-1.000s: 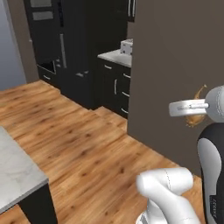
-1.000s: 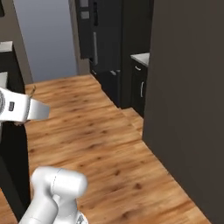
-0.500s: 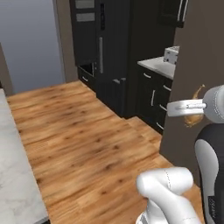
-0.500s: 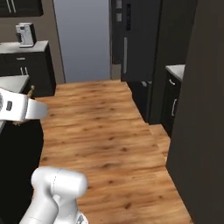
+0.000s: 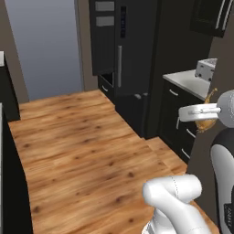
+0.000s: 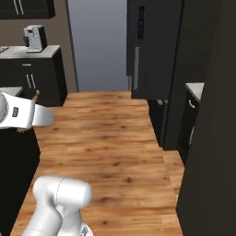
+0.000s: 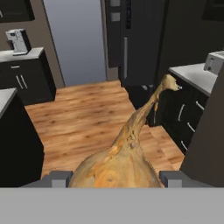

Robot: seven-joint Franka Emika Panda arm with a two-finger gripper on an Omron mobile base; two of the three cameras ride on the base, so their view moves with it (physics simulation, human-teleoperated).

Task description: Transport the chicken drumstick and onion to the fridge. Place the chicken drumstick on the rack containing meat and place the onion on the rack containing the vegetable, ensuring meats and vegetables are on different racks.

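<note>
My gripper (image 7: 113, 177) is shut on the onion (image 7: 118, 164), a tan-golden bulb whose long thin stalk points away from the hand. In the left base view the gripper (image 5: 206, 119) hangs at the right edge with the onion (image 5: 206, 124) under it. The right base view has the gripper (image 6: 23, 126) at the left edge, and a sliver of onion (image 6: 20, 130) shows below the white hand. The fridge (image 5: 123, 50) (image 6: 140, 46) (image 7: 127, 39) stands ahead across the floor, tall and dark, with its doors open. The chicken drumstick is out of view.
Wooden floor (image 5: 87, 151) stretches ahead to the fridge. A dark cabinet with a pale counter (image 5: 187, 80) and a toaster (image 5: 206, 68) stands on the right. A tall dark panel (image 6: 212, 138) is close on the right. Left are a black counter (image 6: 32, 69) and a coffee machine (image 6: 34, 38).
The whole picture has swung, so the camera has moved: the fridge now lies nearly straight ahead. The onion stays in the shut gripper.
</note>
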